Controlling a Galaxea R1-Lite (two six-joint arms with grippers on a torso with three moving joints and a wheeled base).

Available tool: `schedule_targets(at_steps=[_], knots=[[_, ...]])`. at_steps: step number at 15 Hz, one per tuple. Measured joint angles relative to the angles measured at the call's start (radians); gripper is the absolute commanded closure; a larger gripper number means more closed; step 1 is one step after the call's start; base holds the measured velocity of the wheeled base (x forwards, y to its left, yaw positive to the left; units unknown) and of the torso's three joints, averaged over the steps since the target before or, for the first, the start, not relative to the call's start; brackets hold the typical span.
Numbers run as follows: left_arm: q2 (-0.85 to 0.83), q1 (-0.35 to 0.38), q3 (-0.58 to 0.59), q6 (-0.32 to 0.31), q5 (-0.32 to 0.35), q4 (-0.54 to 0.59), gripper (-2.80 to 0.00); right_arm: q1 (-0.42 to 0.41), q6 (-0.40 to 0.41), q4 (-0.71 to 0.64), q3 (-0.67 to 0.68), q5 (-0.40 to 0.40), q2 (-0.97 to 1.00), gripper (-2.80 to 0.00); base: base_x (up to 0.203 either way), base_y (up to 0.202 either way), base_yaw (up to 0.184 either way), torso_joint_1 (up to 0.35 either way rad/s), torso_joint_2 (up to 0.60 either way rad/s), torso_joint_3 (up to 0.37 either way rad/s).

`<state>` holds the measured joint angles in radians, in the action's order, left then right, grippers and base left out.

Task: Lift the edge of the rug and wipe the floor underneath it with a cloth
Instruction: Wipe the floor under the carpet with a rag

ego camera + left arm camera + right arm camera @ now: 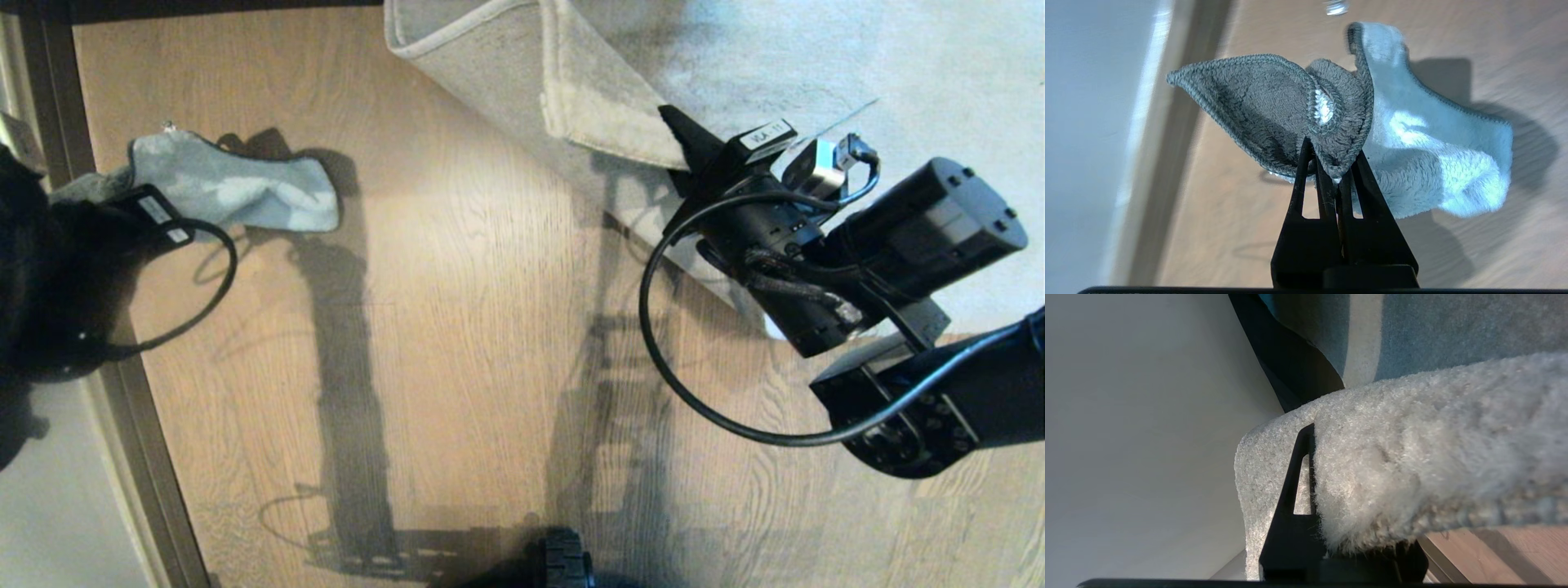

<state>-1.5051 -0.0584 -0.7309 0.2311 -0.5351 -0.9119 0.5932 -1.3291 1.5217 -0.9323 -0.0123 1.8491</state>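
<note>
One cloth (237,189), one rug edge (604,106) (folded back), two claws.

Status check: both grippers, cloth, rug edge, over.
Left gripper shut on the cloth, at left above the floor. Right gripper shut on the rug edge, held up. Nothing in the way.

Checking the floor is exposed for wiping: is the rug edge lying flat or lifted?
Lifted. The right tool is shut on the rug edge, folding it back so its beige backing shows above the floor.
</note>
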Motion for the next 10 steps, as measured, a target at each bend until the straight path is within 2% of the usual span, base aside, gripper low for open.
schedule_targets(at_steps=[4,10], knots=[[0.109,0.058,0.165,0.0,0.027,0.001,0.0,0.0,-0.001,0.0,0.001,0.0,0.001,0.0,0.0,0.0,0.0,0.0,0.0,0.0],[0.322,0.07,0.439,-0.006,0.036,0.009,0.0,0.0,-0.002,0.001,0.014,0.001,-0.001,0.0,0.0,0.0,0.0,0.0,0.0,0.0]])
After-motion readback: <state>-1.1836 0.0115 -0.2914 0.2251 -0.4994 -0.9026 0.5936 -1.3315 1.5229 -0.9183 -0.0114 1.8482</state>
